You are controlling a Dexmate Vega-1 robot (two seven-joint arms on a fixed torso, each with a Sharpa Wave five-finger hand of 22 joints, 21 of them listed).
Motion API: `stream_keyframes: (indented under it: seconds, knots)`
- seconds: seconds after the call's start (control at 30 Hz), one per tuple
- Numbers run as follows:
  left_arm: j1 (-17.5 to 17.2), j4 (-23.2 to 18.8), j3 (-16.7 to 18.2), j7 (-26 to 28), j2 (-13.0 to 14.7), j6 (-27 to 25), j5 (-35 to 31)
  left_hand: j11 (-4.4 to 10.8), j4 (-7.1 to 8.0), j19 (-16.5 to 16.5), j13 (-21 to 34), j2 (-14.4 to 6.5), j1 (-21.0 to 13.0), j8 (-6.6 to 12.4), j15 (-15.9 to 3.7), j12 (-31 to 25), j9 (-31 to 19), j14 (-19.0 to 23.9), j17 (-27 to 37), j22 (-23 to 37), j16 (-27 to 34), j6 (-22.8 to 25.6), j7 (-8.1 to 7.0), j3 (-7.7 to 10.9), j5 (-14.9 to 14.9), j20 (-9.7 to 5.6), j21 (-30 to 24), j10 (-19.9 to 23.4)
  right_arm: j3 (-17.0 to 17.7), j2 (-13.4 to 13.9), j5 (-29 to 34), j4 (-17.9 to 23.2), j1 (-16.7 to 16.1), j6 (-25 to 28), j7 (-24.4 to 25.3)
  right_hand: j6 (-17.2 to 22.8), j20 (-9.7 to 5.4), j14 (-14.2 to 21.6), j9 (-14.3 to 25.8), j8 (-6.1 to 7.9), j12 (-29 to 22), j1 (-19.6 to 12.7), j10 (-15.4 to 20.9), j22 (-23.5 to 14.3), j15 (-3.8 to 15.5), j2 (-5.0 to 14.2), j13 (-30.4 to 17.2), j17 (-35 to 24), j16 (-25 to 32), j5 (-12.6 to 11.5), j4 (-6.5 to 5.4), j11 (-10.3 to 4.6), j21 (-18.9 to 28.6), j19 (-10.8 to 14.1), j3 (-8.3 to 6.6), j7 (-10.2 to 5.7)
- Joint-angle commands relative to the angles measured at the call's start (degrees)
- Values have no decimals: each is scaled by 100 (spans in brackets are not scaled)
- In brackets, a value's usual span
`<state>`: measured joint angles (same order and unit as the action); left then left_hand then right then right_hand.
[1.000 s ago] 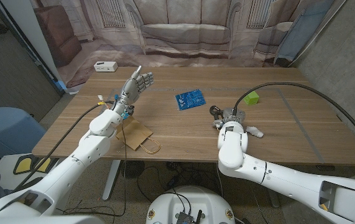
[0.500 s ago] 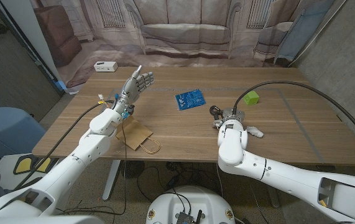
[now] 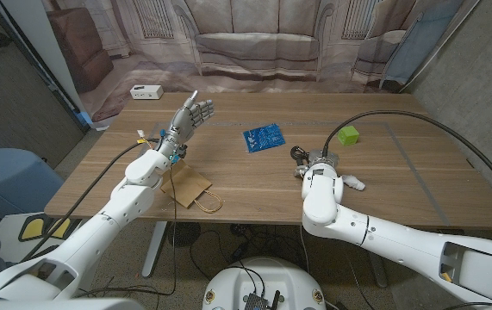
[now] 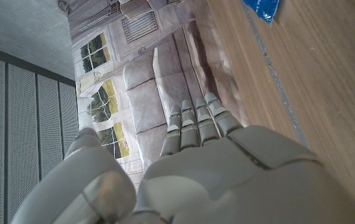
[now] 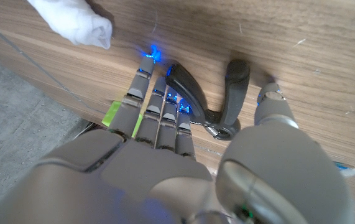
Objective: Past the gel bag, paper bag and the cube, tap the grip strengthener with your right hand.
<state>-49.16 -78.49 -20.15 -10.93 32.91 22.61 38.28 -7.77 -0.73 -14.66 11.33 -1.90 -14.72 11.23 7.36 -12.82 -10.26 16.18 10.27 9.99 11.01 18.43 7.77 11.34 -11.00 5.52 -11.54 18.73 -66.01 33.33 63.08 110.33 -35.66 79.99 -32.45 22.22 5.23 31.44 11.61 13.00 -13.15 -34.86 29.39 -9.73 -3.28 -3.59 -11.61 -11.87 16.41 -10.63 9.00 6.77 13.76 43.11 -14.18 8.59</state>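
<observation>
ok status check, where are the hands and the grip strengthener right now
Right robot hand over the grip strengthener, fingers on its handle. Left robot hand raised, open, holding nothing. Green cube just beyond; nothing blocking.

Lab: printed living-room backdrop (image 3: 246,39) behind a wooden table (image 3: 401,185).

Your right hand (image 3: 321,164) sits over the black-handled metal grip strengthener (image 5: 209,102), fingers just beside its handles. The small green cube (image 3: 347,135) lies behind it, to the right; a crumpled white cloth (image 3: 355,182) lies just right of the hand. The blue gel bag (image 3: 264,138) lies left of the cube, mid-table. The brown paper bag (image 3: 190,185) lies near the front edge, under your left arm, with your left hand (image 3: 190,118) raised behind it.
</observation>
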Motion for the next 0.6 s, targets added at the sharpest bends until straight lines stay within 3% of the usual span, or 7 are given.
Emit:
stream_keyframes:
  seconds: [0.03,0.5,0.6]
  knots:
    - [32,36,-13,2,-21,-13,-7,0,-27,-29,9,-26,1,-7,0,15,-15,40,16,29,-2,50,4,-6,0,27,-3,45,47,-99,53,-132,-18,0,-119,69,-14,88,27,34,-49,-84,80,-33,28,8,-13,-24,33,-28,-4,-23,22,78,-39,127]
    - [3,3,4,36,-13,-12,-3,7,-33,-31,10,-31,5,-14,-5,19,-15,45,16,29,-3,48,7,-9,2,32,-1,48,55,-260,316,-369,-70,0,-395,239,-70,345,21,54,-87,-387,258,-35,159,113,-17,-33,114,-23,53,-81,33,262,-148,40]
    - [-8,-7,4,37,-7,-23,3,-2,-34,-32,10,-32,5,-16,-6,19,-15,48,16,29,-2,46,6,-9,2,28,-1,52,70,-350,389,-510,-109,0,-392,406,-108,541,21,94,-106,-546,370,-37,147,145,-17,-40,180,-13,64,-73,66,436,-189,16]
